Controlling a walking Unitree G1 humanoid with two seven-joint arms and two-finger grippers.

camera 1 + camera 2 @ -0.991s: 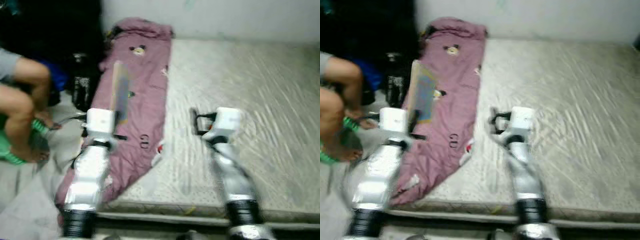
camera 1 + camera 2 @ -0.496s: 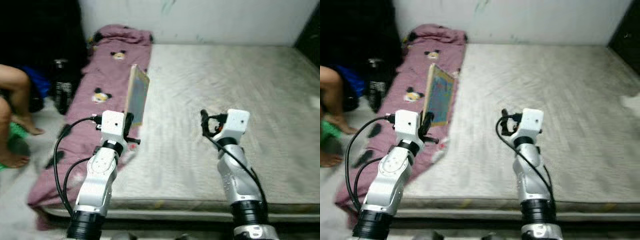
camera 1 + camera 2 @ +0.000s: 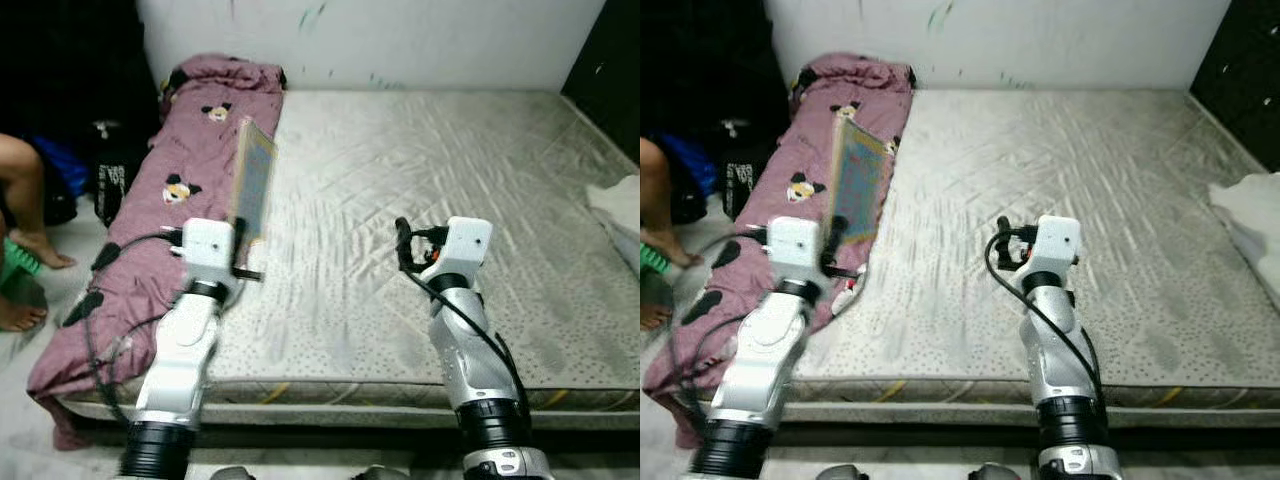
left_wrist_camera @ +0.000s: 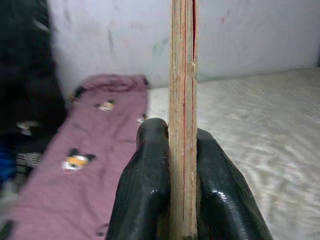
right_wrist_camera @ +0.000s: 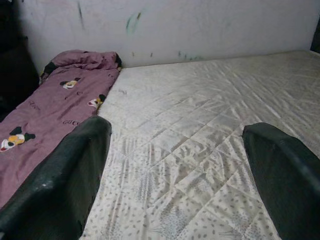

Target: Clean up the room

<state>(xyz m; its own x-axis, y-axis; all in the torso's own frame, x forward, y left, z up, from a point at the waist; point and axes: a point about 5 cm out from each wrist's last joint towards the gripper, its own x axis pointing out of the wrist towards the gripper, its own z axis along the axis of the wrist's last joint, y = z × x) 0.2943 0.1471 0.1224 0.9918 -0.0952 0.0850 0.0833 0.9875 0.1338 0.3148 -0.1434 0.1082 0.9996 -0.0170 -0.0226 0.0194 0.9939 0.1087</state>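
The left gripper (image 4: 182, 165) is clamped on a thin flat book with a blue-grey, yellow-bordered cover and a red-edged spine (image 3: 252, 185), its two black fingers (image 4: 145, 185) pressed against either face so that the book stands upright on its edge above the left side of the bed. Furthest left, beside the bed, a seated person's bare legs and feet (image 3: 25, 215) rest on the floor near a green object (image 3: 12, 262), with a dark bag (image 3: 108, 170) against the bed's side. Next comes a long mauve quilt printed with cartoon mouse figures (image 3: 175, 190), lying along the left edge of the large pale grey quilted mattress (image 3: 420, 170) and hanging over its near corner (its far end is bunched up against the white wall (image 3: 370, 40)). The book is held over the border between quilt and bare mattress. To the right, the right gripper (image 5: 177, 170) hovers above the middle of the mattress with its fingers (image 5: 60, 175) spread wide apart and nothing between them. At the far right edge a piece of white cloth (image 3: 1245, 215) lies on the mattress.
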